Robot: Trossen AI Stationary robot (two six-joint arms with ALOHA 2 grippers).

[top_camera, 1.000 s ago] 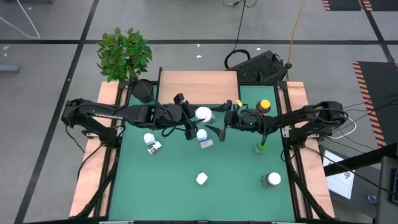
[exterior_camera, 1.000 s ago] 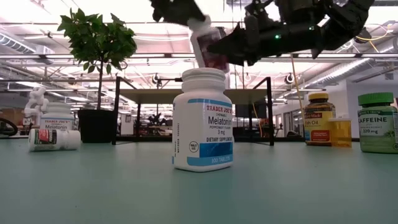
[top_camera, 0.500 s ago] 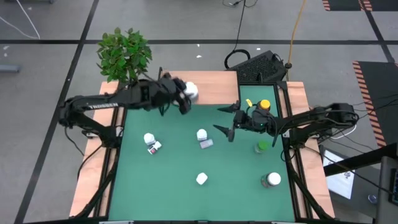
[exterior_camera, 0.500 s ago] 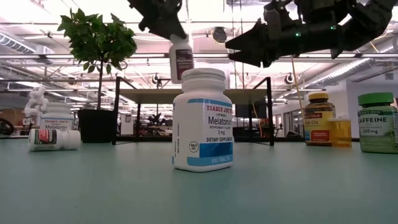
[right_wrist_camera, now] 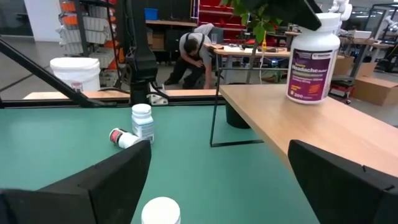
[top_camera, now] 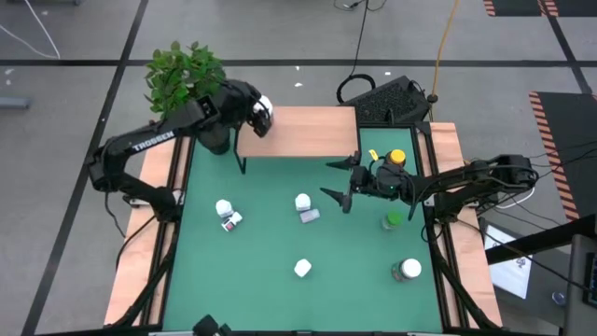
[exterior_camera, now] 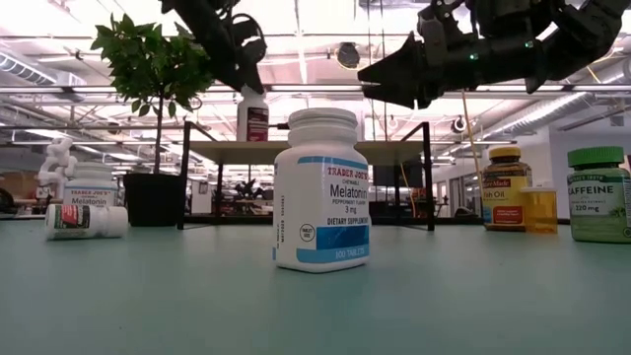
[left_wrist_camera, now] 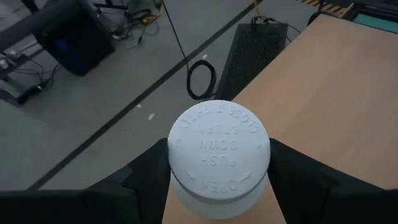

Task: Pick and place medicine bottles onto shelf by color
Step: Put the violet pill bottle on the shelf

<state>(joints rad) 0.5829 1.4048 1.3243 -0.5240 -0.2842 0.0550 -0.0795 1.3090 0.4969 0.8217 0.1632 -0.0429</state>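
Left gripper fingers clamp a white-capped pill bottle with maroon label at the left rear corner of the low wood-topped shelf. Right gripper hangs above the green surface, fingers spread wide, empty.

— Where's the shelf?
— At the table's far edge, middle: a light wood top on thin black legs. One white-capped bottle with a maroon label stands upright at its far left corner.

— And the other medicine bottles?
— On the green surface. A melatonin bottle, white with a blue band, stands upright near the front centre. Left of it one white bottle stands with another lying just beside it. In the middle, a white-capped one stands by a fallen one.

— On the right?
— A yellow-capped fish oil bottle, a small orange one, a green caffeine bottle, all upright.
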